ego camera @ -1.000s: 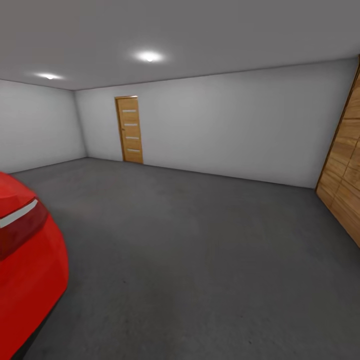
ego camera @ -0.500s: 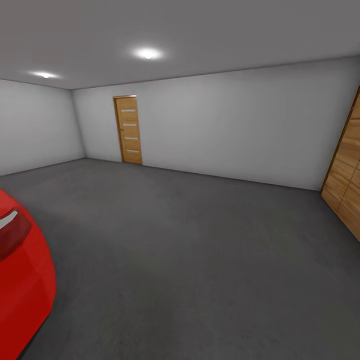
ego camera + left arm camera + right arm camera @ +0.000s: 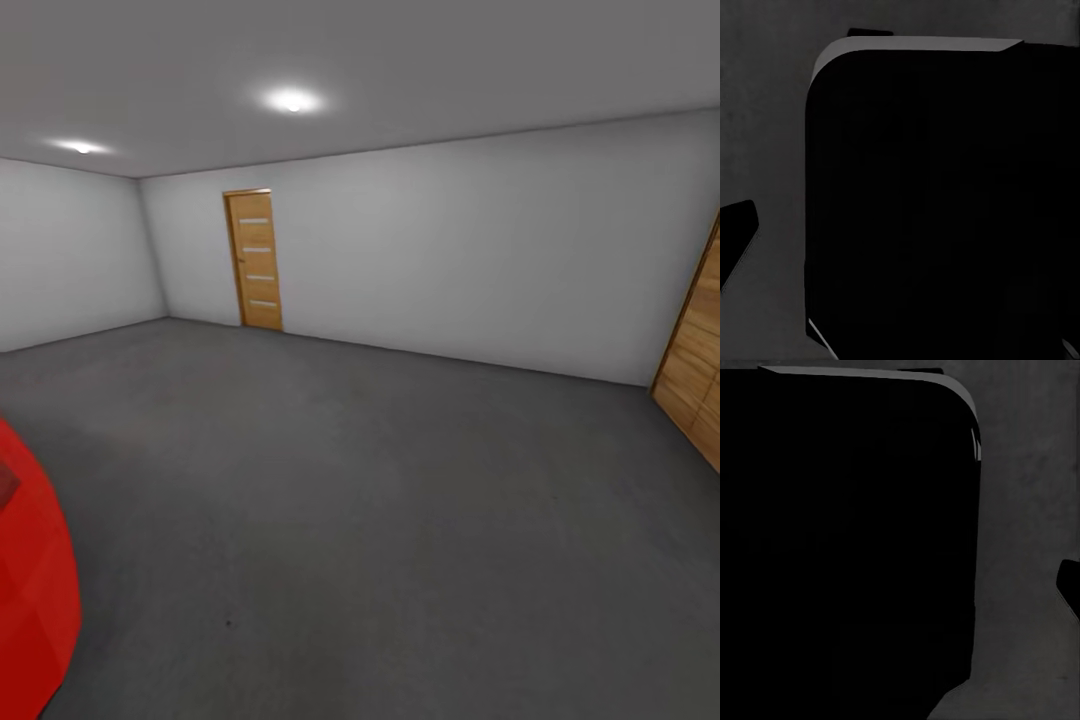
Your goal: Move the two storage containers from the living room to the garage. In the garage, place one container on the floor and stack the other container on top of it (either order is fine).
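Robot's in the garage facing bare grey floor (image 3: 400,520) with a red car (image 3: 30,590) at its left and a wood door (image 3: 252,258) ahead, bins nowhere visible, and both wrist cams are just dark shapes, so I can't tell the grippers' state.

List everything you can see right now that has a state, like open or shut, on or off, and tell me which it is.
wooden door: shut.
ceiling light: on.
second ceiling light: on.
red car: parked at the left edge, only a rear corner showing.
wood-panelled door: looks shut, though cut off at the right edge.
garage floor: dark grey, mottled.
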